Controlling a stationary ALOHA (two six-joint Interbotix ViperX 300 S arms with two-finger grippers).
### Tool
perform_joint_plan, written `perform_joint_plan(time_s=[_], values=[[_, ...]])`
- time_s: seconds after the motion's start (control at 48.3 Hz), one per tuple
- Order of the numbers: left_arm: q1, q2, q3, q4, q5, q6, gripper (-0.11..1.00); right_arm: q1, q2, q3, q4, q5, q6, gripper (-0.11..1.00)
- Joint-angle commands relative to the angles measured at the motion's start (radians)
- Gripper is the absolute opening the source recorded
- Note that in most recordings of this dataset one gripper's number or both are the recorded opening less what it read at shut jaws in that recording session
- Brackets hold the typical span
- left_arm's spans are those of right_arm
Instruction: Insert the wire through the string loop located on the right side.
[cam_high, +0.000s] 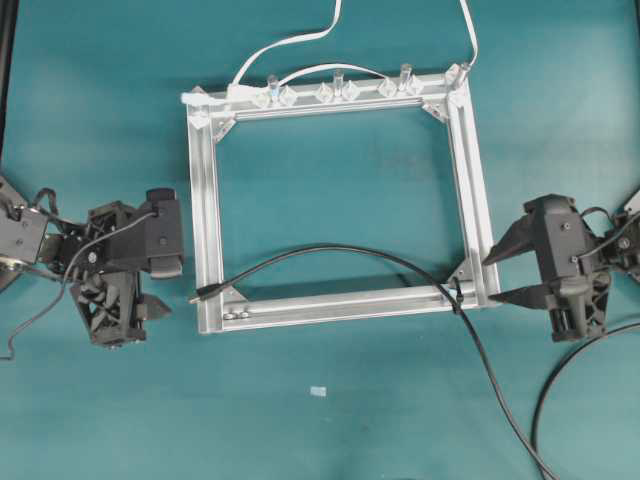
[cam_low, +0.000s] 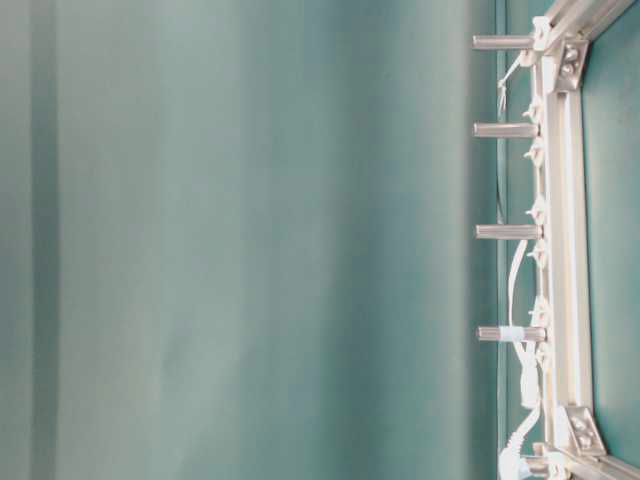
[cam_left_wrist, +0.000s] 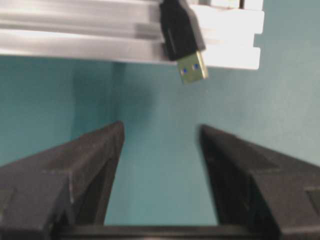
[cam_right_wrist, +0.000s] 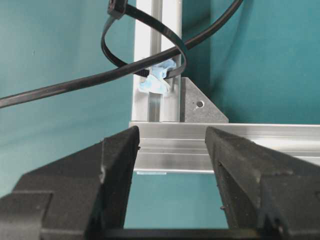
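Wire (cam_high: 350, 255) already runs through the string loop (cam_right_wrist: 150, 45) at the frame's lower-right corner, roughly 4 o'clock in the overhead view. Right wrist view shows it best: black cable passes inside the black loop, which is tied to the aluminium frame (cam_high: 206, 200) bar with a pale-blue fleck at the knot. From there the cable arcs across the frame opening; its USB plug (cam_left_wrist: 186, 42) lies over the lower-left corner, about 8 o'clock, silver tip poking just past the bar.

Left gripper (cam_high: 152, 292) sits just left of that plug, jaws apart, nothing between them; plug is ahead of the fingertips, not touching. Reads as a release after pulling the slack through.

Right gripper (cam_high: 505, 272) is spread wide, empty, fingertips near the loop corner but apart from it — likely parked there to guard or steady the loop.

My read: threading is done; only retraction left. Risk: snagging the cable while backing out.
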Motion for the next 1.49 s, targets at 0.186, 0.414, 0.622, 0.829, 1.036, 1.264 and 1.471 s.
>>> perform_joint_plan(time_s=[0.186, 0.414, 0.622, 0.829, 1.036, 1.264, 1.471], values=[[0.002, -0.023, -0.012, 0.012, -0.003, 0.009, 0.66, -0.005, -0.006, -0.005, -0.005, -0.009, -0.005, 0.87], [0.012, -0.08, 0.002, 0.026, -0.018, 0.057, 0.66, -0.023, -0.012, 0.017, -0.005, -0.026, -0.008, 0.87], [0.035, -0.15, 0.035, 0.026, -0.095, 0.126, 0.66, -0.061, -0.048, 0.021, -0.017, -0.071, -0.009, 0.87], [0.083, -0.236, 0.094, 0.026, -0.195, 0.147, 0.66, -0.104, -0.097, 0.029, -0.052, -0.081, -0.009, 0.87], [0.135, -0.308, 0.153, 0.026, -0.291, 0.156, 0.66, -0.152, -0.14, 0.037, -0.067, -0.081, -0.011, 0.87], [0.187, -0.37, 0.196, 0.026, -0.365, 0.245, 0.66, -0.196, -0.161, 0.043, -0.067, -0.109, -0.009, 0.87], [0.19, -0.394, 0.212, 0.018, -0.367, 0.256, 0.66, -0.199, -0.158, 0.049, -0.067, -0.176, -0.008, 0.87]])
